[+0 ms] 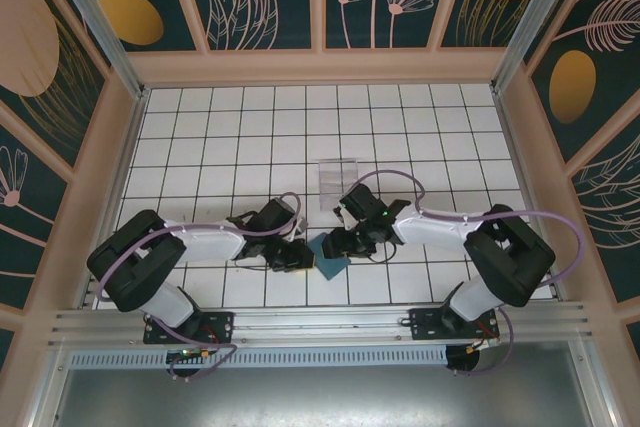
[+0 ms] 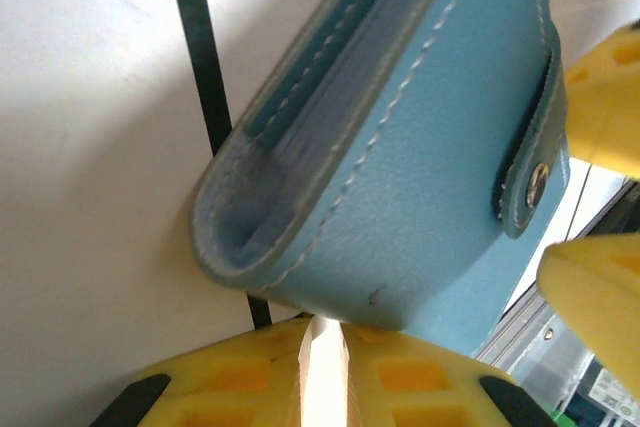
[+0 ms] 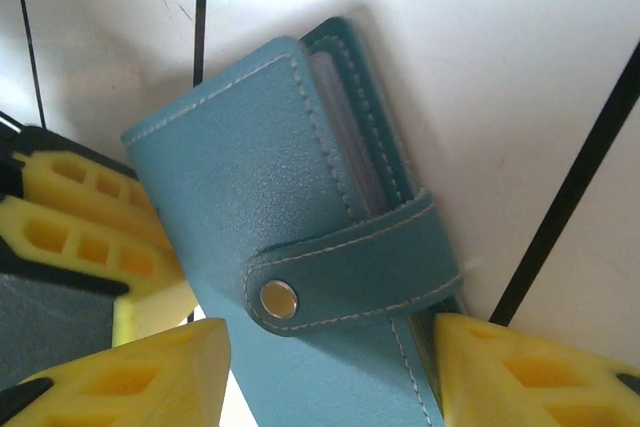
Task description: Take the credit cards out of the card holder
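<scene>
Looking at this remotely: the card holder [image 3: 270, 197] is soft teal leather with a grainy surface, pale stitching round the edges and a rounded spine. Its strap [image 3: 380, 257] wraps over the open side and is fastened with a small metal snap [image 3: 279, 299]. Between the covers there's a stack of thin blue-grey leaves [image 3: 345, 137], and I can't tell cards from pockets there.

It sits near the front middle of the white tiled table [image 1: 230, 127], tilted up off the surface between both arms. The left gripper [image 2: 320, 342] is almost closed and looks to be nipping the holder's lower edge. The right gripper [image 3: 325, 332] is about half open, one yellow ribbed pad on each long side of the holder and right up against it. I can't tell if it's actually squeezing.

It's tight in there, with both sets of fingers close together at different parts of the holder. There's lots of bare tile further back, and a clear plastic tray [image 1: 336, 175] sits just behind the grippers
</scene>
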Robot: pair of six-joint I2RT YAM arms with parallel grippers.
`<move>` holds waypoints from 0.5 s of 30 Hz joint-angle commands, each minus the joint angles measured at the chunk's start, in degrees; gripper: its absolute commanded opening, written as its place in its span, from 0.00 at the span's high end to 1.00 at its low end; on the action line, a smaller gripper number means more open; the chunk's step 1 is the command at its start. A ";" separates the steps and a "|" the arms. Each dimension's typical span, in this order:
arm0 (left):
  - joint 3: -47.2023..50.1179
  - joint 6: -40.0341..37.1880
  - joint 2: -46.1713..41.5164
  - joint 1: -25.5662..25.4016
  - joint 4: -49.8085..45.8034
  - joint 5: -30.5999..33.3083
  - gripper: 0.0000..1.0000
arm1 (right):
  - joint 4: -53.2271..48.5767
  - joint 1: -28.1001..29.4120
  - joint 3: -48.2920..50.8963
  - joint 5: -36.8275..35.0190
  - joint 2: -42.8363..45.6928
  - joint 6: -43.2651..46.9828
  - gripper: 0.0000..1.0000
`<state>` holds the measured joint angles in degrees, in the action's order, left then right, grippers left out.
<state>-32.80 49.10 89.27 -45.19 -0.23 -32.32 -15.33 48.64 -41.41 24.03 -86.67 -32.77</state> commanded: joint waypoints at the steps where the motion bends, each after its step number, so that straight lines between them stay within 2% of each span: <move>1: -3.34 -2.75 1.49 2.69 1.63 3.64 0.81 | 1.60 2.18 0.63 1.48 2.18 -3.19 0.45; 7: -6.28 -5.89 3.07 4.43 -0.72 2.09 0.82 | 3.65 4.02 1.95 1.85 3.44 -6.13 0.46; 11: -6.50 -6.63 3.13 4.53 -1.93 1.99 0.82 | -1.97 4.29 0.09 -5.98 4.40 -4.74 0.46; 15: -5.44 -6.65 1.90 4.51 -2.50 1.50 0.82 | -9.25 4.16 -3.87 -12.58 4.98 0.78 0.46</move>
<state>-38.35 43.92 91.94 -40.60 -1.06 -29.71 -18.98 52.60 -41.91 18.24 -83.48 -35.77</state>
